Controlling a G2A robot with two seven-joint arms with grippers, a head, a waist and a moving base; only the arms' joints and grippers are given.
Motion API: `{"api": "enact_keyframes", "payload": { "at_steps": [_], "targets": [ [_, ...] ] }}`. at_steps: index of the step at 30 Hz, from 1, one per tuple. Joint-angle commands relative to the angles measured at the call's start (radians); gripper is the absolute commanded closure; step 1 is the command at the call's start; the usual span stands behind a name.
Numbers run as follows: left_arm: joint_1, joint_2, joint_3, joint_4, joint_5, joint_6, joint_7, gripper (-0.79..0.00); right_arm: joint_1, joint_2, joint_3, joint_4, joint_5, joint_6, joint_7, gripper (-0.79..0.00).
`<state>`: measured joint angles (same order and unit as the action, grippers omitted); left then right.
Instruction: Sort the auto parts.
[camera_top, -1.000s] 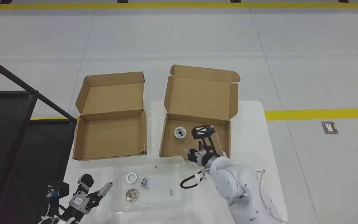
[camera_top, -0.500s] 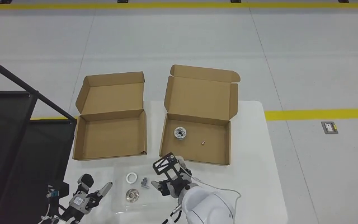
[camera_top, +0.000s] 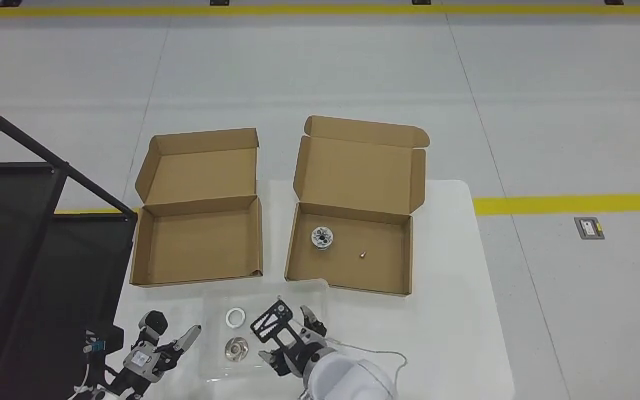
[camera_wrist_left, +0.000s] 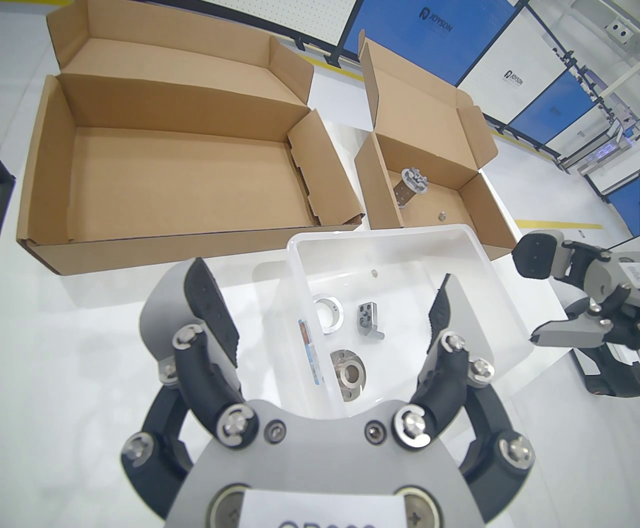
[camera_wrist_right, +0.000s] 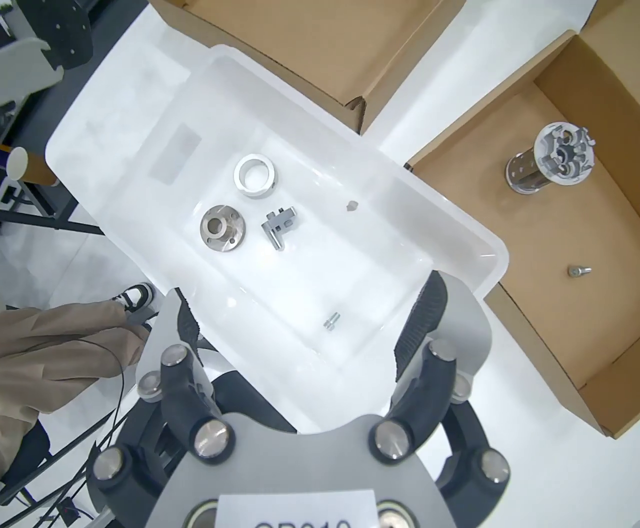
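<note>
Right wrist view: the right gripper (camera_wrist_right: 310, 300) hangs wide open, holding nothing, above the near side of a clear tray (camera_wrist_right: 492, 250). On the tray floor a small pin (camera_wrist_right: 331, 320) lies nearest. It is well apart from a bracket (camera_wrist_right: 279, 225), flange (camera_wrist_right: 222, 227) and ring (camera_wrist_right: 254, 175), which are clustered close together. Past the tray's far rim sit the open left box (camera_top: 195, 245) and right box (camera_top: 385, 265). The left gripper (camera_wrist_left: 320, 280), also wide open and unladen, hovers at the tray's other end. Bare bench (camera_top: 450, 300) spreads beside the tray.

Spread tool (camera_wrist_right: 310, 295) above white tray (camera_wrist_right: 125, 115), ring (camera_wrist_right: 254, 175), flange (camera_wrist_right: 223, 228), bracket (camera_wrist_right: 279, 226) inside
</note>
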<state>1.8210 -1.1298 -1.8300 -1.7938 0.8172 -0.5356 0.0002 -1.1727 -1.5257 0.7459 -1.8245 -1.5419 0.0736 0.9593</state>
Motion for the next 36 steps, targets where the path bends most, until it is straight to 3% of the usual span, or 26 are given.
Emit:
{"api": "enact_keyframes", "payload": {
  "at_steps": [1, 13, 24, 36],
  "targets": [
    [0.000, 0.000, 0.000, 0.000, 0.000, 0.000, 0.000, -0.785, 0.003, -0.006, -0.019, 0.009, -0.006, 0.004, 0.014, -0.785],
    [0.000, 0.000, 0.000, 0.000, 0.000, 0.000, 0.000, -0.785, 0.027, -0.035, -0.064, 0.077, 0.010, 0.032, 0.102, -0.785],
    [0.000, 0.000, 0.000, 0.000, 0.000, 0.000, 0.000, -0.785, 0.030, -0.040, -0.056, 0.107, 0.016, 0.043, 0.085, -0.785],
    [0.000, 0.000, 0.000, 0.000, 0.000, 0.000, 0.000, -0.785, 0.149, -0.078, -0.007, 0.270, 0.171, 0.062, 0.197, -0.785]
  ]
}}
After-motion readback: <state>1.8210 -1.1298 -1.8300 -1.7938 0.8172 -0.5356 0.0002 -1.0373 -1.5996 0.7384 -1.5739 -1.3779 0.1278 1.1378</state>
